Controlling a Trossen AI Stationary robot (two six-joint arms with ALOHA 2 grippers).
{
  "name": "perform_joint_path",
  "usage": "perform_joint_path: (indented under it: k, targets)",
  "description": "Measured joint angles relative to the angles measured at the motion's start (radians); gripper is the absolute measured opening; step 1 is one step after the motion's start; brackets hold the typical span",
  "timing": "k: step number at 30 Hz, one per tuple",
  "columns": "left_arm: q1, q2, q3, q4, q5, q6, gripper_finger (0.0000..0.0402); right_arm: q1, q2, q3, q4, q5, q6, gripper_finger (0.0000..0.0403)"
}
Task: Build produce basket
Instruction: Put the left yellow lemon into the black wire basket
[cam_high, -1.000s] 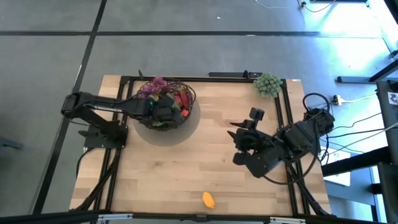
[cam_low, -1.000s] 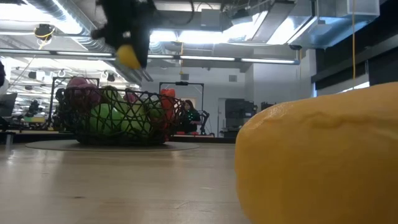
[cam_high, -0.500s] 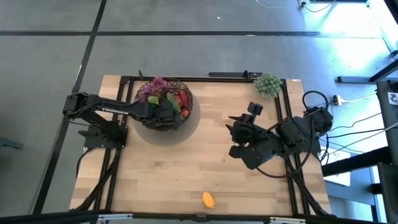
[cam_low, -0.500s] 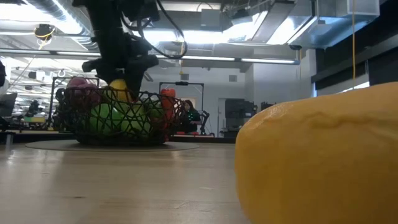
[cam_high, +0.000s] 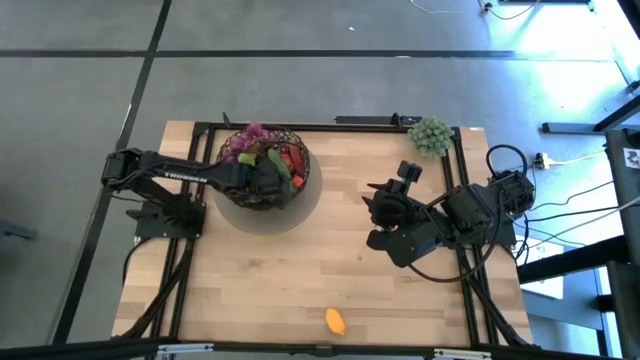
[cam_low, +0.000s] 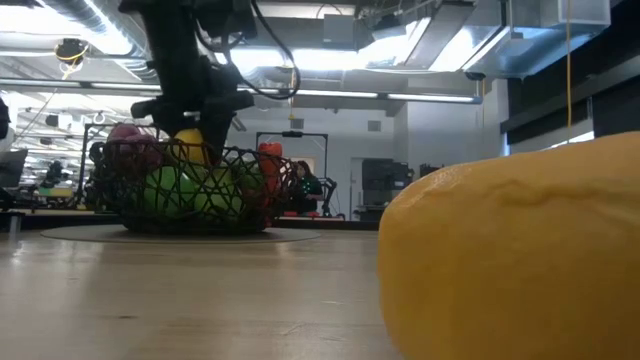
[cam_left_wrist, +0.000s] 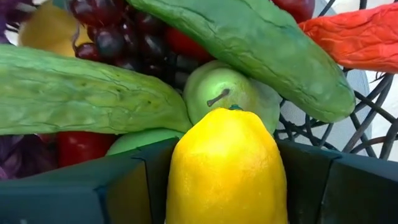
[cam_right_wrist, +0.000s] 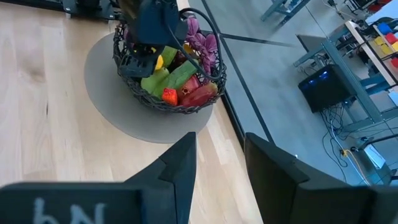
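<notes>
Between the fingers of my left gripper (cam_left_wrist: 227, 186), down inside the basket (cam_high: 262, 168), sits a lemon (cam_left_wrist: 227, 168), bright yellow with a dimpled skin; the jaws stand at either side of it and I cannot tell whether they still press it or have let go. Just ahead of the gripper I count one green apple (cam_left_wrist: 224, 93) with its stem showing, two long green cucumber-like pieces (cam_left_wrist: 81, 96), one bunch of dark purple grapes (cam_left_wrist: 109, 31), a red pepper (cam_left_wrist: 357, 37) toward the rim, and a second yellow fruit (cam_left_wrist: 46, 28) behind the grapes. The basket is a dark woven wire bowl resting on a grey round mat (cam_right_wrist: 124, 106). One orange piece (cam_high: 336, 321) lies alone on the table (cam_high: 300, 270), well apart from both arms. My right gripper (cam_right_wrist: 217, 162) hangs off to the side, its fingers parted around nothing.
</notes>
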Motion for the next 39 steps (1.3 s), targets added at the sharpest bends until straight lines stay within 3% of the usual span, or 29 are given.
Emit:
perform_joint_path:
  k: [12,39]
  targets:
    - [0.045,0.0,0.0,0.001,0.077,-0.084,0.0208,0.0,0.0,0.0,0.0,0.0,0.0,0.0136]
    - [0.071,0.001,0.0,0.001,0.111,0.017,0.0207,0.0,0.0,0.0,0.0,0.001,0.008,0.0136]
